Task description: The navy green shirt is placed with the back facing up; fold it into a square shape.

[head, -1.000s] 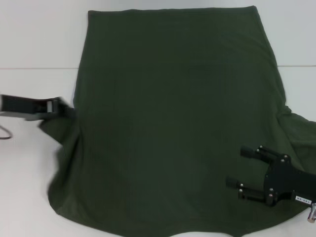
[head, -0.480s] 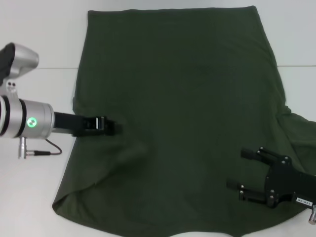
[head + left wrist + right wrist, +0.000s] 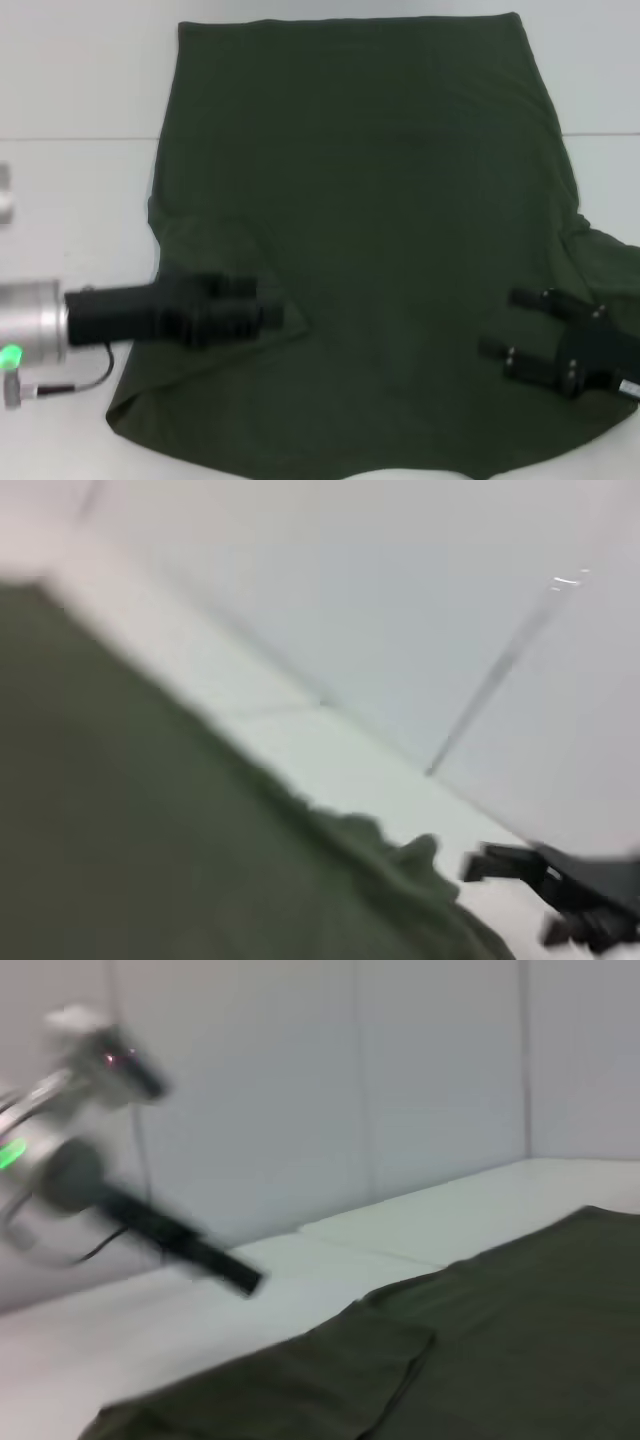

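The navy green shirt (image 3: 370,200) lies spread flat on the white table (image 3: 70,190), plain side up. Its left sleeve (image 3: 205,262) is folded inward onto the body. My left gripper (image 3: 272,315) reaches in from the left, over the shirt's lower left part. In the right wrist view it (image 3: 250,1281) hangs above the table, apart from the shirt (image 3: 500,1340) and holding nothing. My right gripper (image 3: 498,323) is open and empty over the shirt's lower right part, and also shows in the left wrist view (image 3: 505,902) beyond the shirt (image 3: 150,830).
The shirt's right sleeve (image 3: 610,260) bunches toward the right edge of the head view. Bare white table runs along the left side and the far corners. A cable (image 3: 85,385) hangs from my left arm.
My left arm swept inward over the shirt and then toward the front, carrying the left sleeve onto the body. My right gripper shifted slightly right.
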Controlling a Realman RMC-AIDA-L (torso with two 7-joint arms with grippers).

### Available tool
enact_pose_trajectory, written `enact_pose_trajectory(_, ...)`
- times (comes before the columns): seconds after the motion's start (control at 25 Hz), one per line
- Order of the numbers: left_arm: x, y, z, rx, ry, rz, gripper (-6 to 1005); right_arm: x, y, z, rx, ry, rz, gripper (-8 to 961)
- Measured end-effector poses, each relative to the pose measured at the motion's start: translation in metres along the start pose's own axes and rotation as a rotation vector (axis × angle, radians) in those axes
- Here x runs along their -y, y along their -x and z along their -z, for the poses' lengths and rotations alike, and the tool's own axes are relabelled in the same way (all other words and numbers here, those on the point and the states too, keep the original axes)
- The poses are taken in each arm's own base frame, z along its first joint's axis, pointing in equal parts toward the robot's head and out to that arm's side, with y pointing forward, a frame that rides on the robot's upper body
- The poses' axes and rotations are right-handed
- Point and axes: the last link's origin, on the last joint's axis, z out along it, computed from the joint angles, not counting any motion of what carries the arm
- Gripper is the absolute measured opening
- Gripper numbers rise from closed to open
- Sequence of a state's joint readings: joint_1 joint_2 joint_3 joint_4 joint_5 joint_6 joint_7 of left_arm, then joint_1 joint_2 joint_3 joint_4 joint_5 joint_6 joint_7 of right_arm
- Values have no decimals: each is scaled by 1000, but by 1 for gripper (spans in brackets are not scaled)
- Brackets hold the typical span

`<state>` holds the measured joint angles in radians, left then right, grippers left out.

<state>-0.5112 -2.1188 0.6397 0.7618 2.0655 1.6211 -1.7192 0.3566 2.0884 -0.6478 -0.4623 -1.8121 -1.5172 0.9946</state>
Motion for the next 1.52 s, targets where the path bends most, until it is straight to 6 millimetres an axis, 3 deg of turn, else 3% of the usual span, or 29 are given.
enact_pose_trajectory(0.2,-17,38,15,-100,-1,-323,774,15,15,21,27,-46,-183,891)
enact_pose_trajectory(0.44,-23,60,14,-86,21,-372,861,51,48,68,-107,-167,-582,890)
enact_pose_trajectory(0.68,-26,66,12,-85,34,-388,934,79,77,94,-325,-369,-790,886)
enact_pose_trajectory(1.08,-26,65,11,-87,36,-395,934,110,108,78,-580,-575,-779,886)
enact_pose_trajectory(1.52,-26,68,12,-89,29,-386,933,123,89,48,-628,-594,-773,885)
